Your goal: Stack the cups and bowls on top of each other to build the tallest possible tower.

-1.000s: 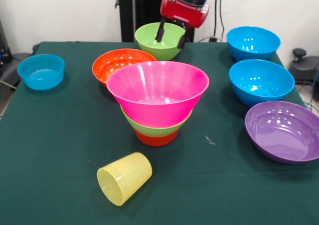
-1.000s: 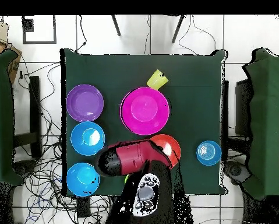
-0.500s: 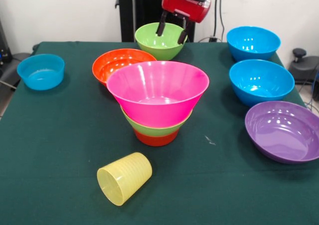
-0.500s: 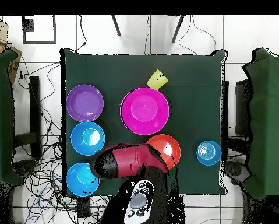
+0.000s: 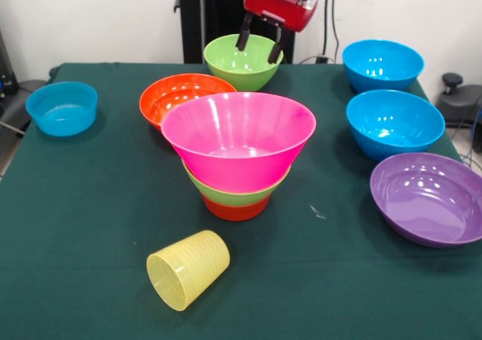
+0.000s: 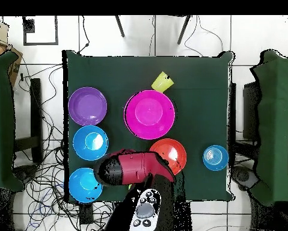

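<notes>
While the red and black arm (image 6: 129, 169) reaches in over the robot's side of the green worktop (image 5: 75, 227), the hand (image 5: 260, 44) hangs with its two dark fingers (image 5: 244, 35) spread apart and pointing down, grasping nothing. In the front view the fingertips stand over the mouth of a lime green bowl (image 5: 241, 62), which sits right under the hand at the worktop's far edge. Whether the tips touch the bowl's inside cannot be told.

Just in front of the hand and a little to the picture's left lies an orange bowl (image 5: 181, 95), upright and alone. Nearer the camera than that stands the tower (image 5: 237, 155): a small orange bowl (image 5: 235, 207) at the bottom, a lime green one (image 5: 233, 193) on it, and the big flaring pink bowl (image 5: 238, 136) on top. In the overhead view the pink bowl (image 6: 149, 114) shows as a wide disc beyond the arm.

The pale-yellow cup (image 5: 188, 269) lies on its side, well apart from the hand, on the near side of the tower with its mouth turned toward the camera.

To the picture's right of the hand, three bowls run toward the camera: a blue bowl (image 5: 382, 64), a second blue bowl (image 5: 395, 123), then the wide purple bowl (image 5: 428, 198). A small blue bowl (image 5: 62, 107) sits far off to the picture's left, by itself.
</notes>
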Available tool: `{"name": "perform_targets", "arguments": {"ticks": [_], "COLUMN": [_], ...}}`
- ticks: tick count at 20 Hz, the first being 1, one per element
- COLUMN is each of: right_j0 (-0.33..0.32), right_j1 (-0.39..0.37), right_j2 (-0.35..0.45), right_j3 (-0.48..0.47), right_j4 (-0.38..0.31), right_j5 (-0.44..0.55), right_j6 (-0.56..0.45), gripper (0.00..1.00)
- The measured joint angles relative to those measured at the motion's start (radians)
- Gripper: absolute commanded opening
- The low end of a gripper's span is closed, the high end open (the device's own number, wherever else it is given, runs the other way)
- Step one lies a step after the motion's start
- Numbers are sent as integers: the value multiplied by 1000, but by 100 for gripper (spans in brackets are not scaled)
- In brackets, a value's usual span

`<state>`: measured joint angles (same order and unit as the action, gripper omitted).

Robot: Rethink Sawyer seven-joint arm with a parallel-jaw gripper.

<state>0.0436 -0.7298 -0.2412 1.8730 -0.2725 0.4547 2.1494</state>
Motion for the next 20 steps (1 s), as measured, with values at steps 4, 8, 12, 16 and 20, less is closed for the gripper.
{"name": "perform_targets", "arguments": {"ticks": [4,8,12,16,20], "right_j0": [14,40,75,98,107], "right_j1": [16,38,56,67,80], "right_j2": [-8,-23,-42,-54,-60], "right_j3": [14,16,16,16,16], "right_j4": [20,21,22,30,42], "right_j5": [-1,-5,-5,-5,-5], "right_j6": [0,1,1,4,4], "gripper": [100,100,100,100,100]}}
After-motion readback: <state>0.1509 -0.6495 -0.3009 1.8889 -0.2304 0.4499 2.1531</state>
